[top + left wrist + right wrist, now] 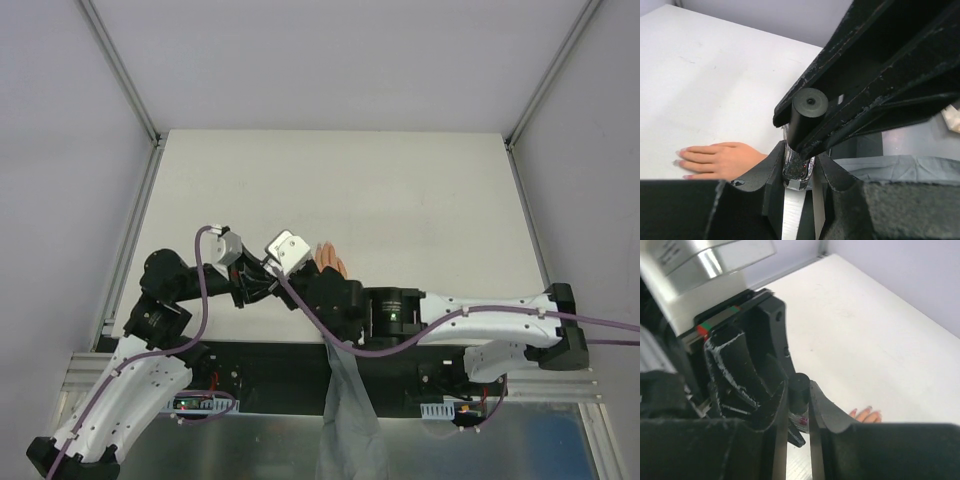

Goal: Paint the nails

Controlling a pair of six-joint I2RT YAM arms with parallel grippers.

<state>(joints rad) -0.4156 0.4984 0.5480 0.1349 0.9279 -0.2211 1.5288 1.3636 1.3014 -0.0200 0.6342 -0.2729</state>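
Left end effector (798, 156): closed tight on a small glass bottle (799, 172), held upright well above the bench (705, 85).

Right end effector (799, 396): narrow, its two fingers pressed on either side of the bottle's black cap (810, 104).

Mannequin hand (722, 160): flat on the bench, palm down, below and to the side of the two end effectors. Its grey sleeve (350, 420) trails off the near edge. The nails (681, 151) are too small to judge for paint.

Assessment: the step in hand appears to be opening the bottle. To do it well, the left grip should not yield. The right should turn squarely about the cap's own axis, then lift straight up. Any tilt risks spilling polish or dragging the brush against the neck.
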